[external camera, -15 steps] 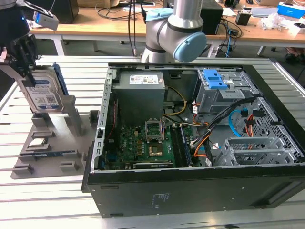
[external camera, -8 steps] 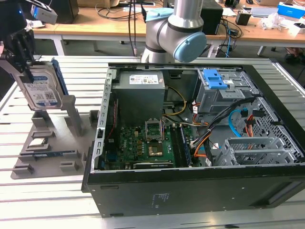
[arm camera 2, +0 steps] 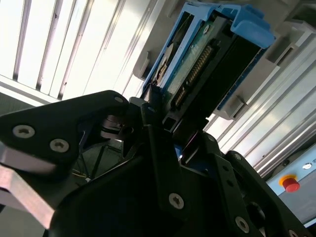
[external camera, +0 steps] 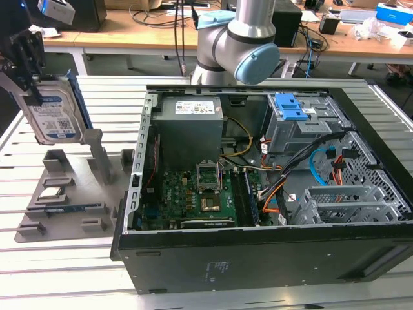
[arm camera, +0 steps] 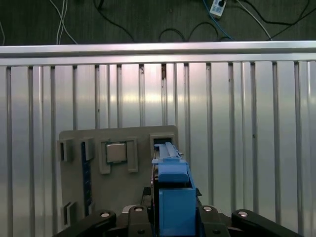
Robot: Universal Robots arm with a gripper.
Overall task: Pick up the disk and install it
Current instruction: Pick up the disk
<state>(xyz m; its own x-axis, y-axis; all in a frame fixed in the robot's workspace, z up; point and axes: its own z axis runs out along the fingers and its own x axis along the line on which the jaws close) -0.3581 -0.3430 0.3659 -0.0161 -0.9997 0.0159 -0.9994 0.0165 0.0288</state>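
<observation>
I am watching the exterior view looking down aslant across the computer case (external camera: 258, 265) and grey tray (external camera: 71, 179). The first wrist view is staring straight down on that tray (from well above); the second wrist view is crowding the disk (arm camera 2: 197, 74).

Silver-grey arm (external camera: 219, 45) with pale blue joint caps (external camera: 256, 64), black claw (arm camera 2: 168, 123) studded with silver screws (arm camera 2: 176, 200).

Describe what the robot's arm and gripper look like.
The arm is made of silver-grey tubes with rounded joints capped in pale blue. The gripper is black, built from angular linked plates fastened with silver screws.
</observation>
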